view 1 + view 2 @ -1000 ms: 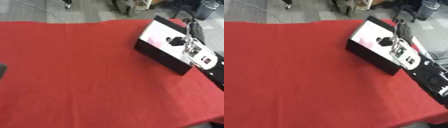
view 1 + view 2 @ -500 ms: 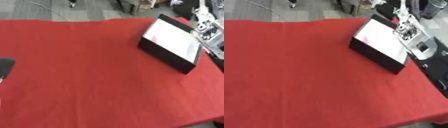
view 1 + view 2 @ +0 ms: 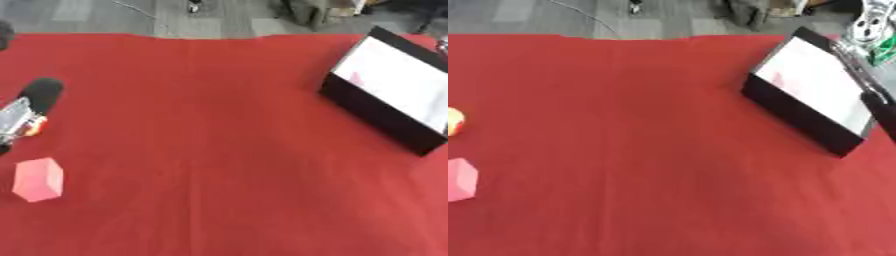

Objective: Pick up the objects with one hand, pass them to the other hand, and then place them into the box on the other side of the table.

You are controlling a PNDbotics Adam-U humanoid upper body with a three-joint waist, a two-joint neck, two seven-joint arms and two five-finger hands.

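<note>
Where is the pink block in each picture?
Left eye view: the pink block lies near the left edge, below the middle, on the red cloth.
Right eye view: it sits at the very left edge, partly cut off, below a small yellow-and-red thing.
Shared landmark: the black box with a white inside, at the upper right in both views.

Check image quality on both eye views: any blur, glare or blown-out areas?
Left eye view: soft all over; the white inside of the box is nearly blown out, with only a faint pink patch showing; the left robot hand is smeared at the left edge. Right eye view: equally soft; the pink block is cut off by the left edge, and the right robot hand is a blurred shape top right.
</note>
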